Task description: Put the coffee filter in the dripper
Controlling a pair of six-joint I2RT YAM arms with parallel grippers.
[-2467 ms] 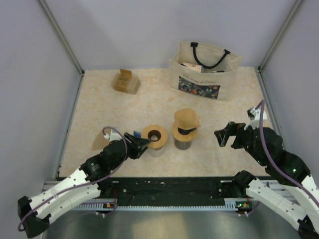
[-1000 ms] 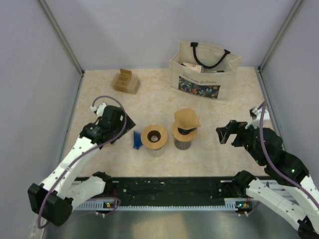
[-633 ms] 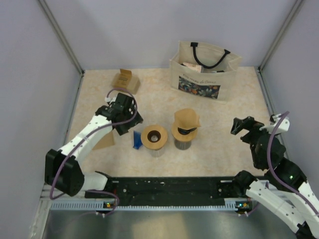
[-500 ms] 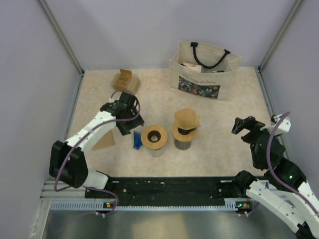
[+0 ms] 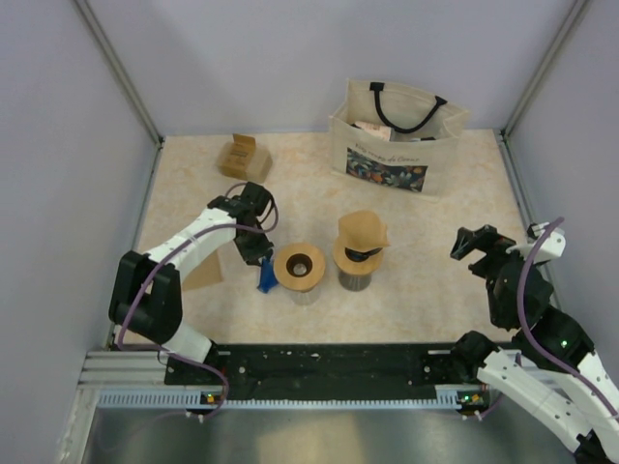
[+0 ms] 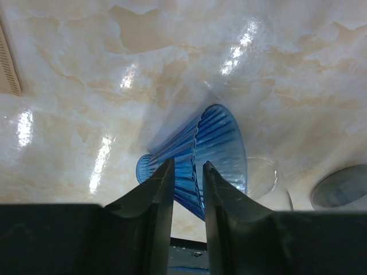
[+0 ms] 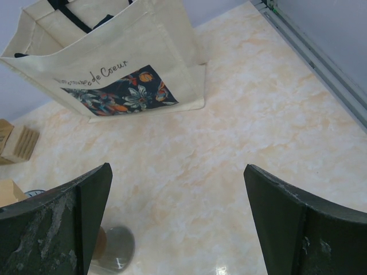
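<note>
Since the earlier frame, my left arm has come down lower over the blue dripper [image 6: 215, 143]. My right arm has pulled back toward the right wall.

**Current state**
- The dripper lies on its side on the table [image 5: 300, 193], touching the tan-topped glass [image 5: 299, 264] to its right.
- The left tool [image 6: 183, 166] is lowered over the dripper. Its jaws are drawn in to a narrow gap with the ribbed wall showing between them. I cannot tell whether they already clamp it.
- The right tool [image 5: 476, 242] stands well to the right of the dripper, jaws wide apart and holding nothing.
- The coffee filter [image 5: 362, 232], brown paper, rests on a glass jar [image 5: 356, 275] to the right of the dripper, beyond the tan-topped glass.

**Step in hand**
I judge this to be seizing the fallen dripper. The filter is untouched.

**Next move**
1. Finish closing on the dripper wall.
2. Lift it and turn it mouth-up on a stable seat.
3. Avoid knocking the tan-topped glass beside it.
</note>
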